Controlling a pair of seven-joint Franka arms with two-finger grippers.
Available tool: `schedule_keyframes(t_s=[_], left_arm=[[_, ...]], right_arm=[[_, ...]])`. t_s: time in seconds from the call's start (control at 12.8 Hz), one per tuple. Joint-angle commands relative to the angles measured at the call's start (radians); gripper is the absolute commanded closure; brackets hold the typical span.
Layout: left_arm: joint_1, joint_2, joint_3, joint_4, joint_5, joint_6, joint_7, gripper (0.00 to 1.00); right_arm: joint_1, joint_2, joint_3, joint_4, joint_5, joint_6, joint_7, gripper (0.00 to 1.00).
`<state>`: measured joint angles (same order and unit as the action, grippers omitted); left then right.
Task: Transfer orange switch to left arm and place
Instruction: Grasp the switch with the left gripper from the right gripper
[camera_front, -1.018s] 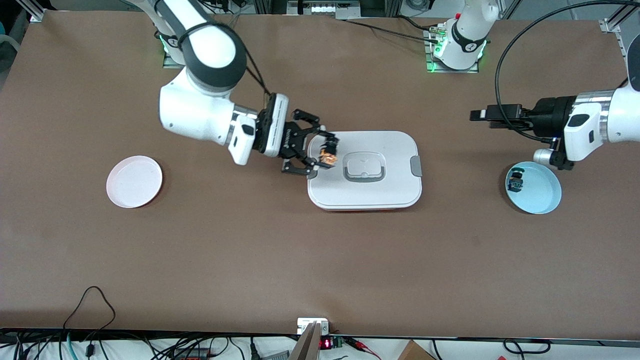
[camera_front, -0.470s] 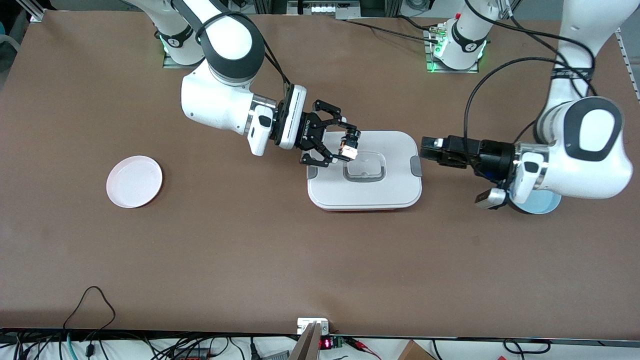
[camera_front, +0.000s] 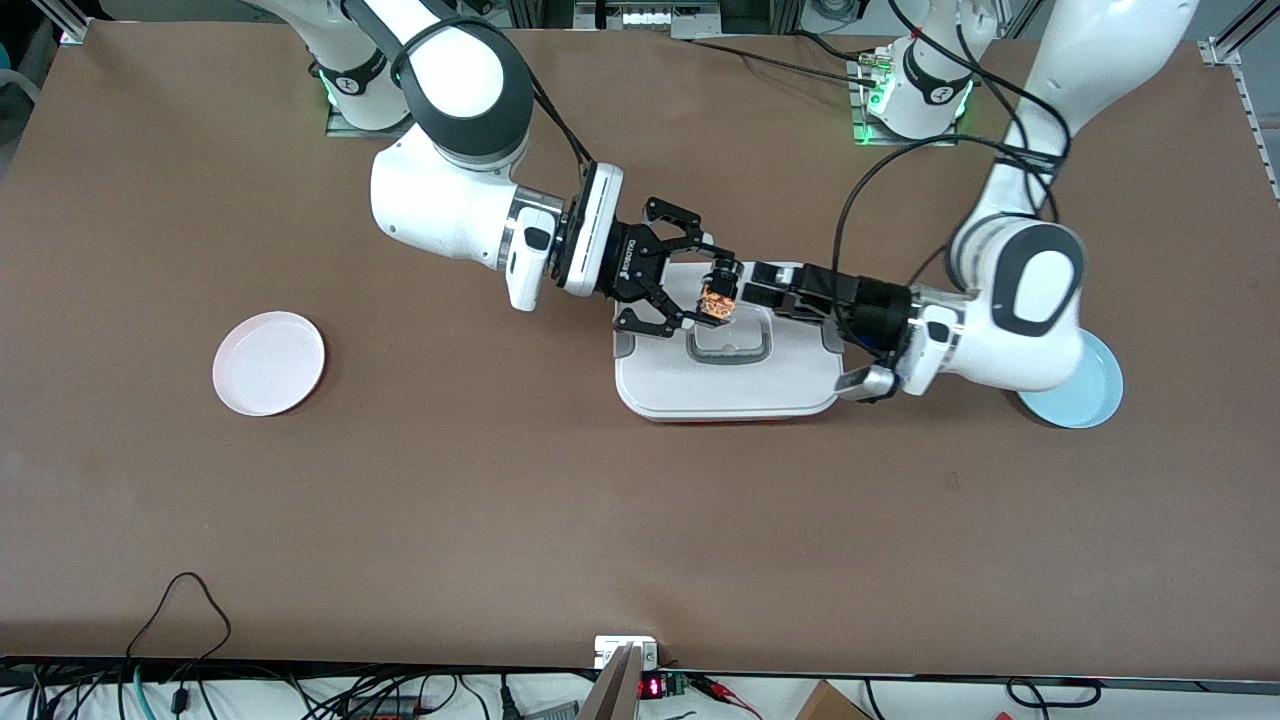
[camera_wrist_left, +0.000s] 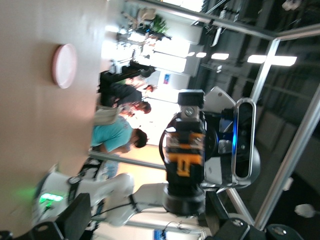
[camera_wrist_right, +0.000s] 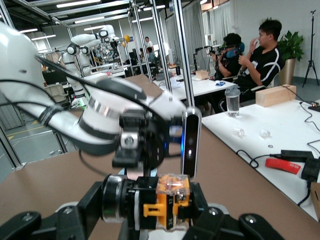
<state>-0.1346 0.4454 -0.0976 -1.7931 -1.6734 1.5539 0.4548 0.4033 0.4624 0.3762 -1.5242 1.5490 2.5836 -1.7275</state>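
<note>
The orange switch (camera_front: 716, 300), a tiny black block with an orange part, is held by my right gripper (camera_front: 716, 297) above the white box (camera_front: 730, 385), near the lid's grey handle. In the right wrist view the switch (camera_wrist_right: 169, 204) sits clamped between the fingers of my right gripper (camera_wrist_right: 167, 212). My left gripper (camera_front: 752, 284) is open, over the box, facing the switch with its fingertips just short of it. In the left wrist view the switch (camera_wrist_left: 185, 159) shows ahead of my left gripper (camera_wrist_left: 147, 217), whose fingers (camera_wrist_left: 75, 217) stand wide apart.
A pink plate (camera_front: 268, 362) lies toward the right arm's end of the table and also shows in the left wrist view (camera_wrist_left: 64, 65). A light blue plate (camera_front: 1095, 395) lies toward the left arm's end, partly hidden under the left arm. Cables run along the table's near edge.
The left arm swung from over the blue plate to over the box, bringing its gripper up to the switch. The right gripper carried the switch farther over the lid.
</note>
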Motion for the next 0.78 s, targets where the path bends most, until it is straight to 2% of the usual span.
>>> schedule_keyframes(t_s=[0.0,0.16,0.24,0.39,0.47,0.63,0.71], left_arm=[[-0.008,-0.004,-0.013,-0.031,-0.104,0.021,0.028,0.05],[-0.013,0.016,-0.016,-0.023,-0.188,0.021,0.030,0.10],[-0.019,0.016,-0.014,-0.019,-0.198,0.028,0.030,0.18],[-0.026,0.016,-0.014,-0.019,-0.198,0.040,0.031,0.37],[-0.023,0.015,-0.014,-0.019,-0.195,0.038,0.034,0.52],[-0.022,0.009,-0.014,-0.023,-0.189,0.038,0.035,0.72],[-0.020,0.009,-0.014,-0.022,-0.186,0.038,0.033,0.86]], right_arm=[[0.020,0.021,-0.005,0.047,0.068,0.015,-0.043,1.00],[0.025,0.021,-0.005,0.049,0.071,0.020,-0.043,1.00],[0.025,0.021,-0.005,0.047,0.071,0.020,-0.043,1.00],[0.025,0.021,-0.005,0.049,0.075,0.021,-0.043,1.00],[0.025,0.021,-0.005,0.047,0.085,0.021,-0.043,1.00],[0.025,0.021,-0.005,0.047,0.086,0.021,-0.043,1.00],[0.025,0.021,-0.005,0.047,0.086,0.021,-0.043,1.00]])
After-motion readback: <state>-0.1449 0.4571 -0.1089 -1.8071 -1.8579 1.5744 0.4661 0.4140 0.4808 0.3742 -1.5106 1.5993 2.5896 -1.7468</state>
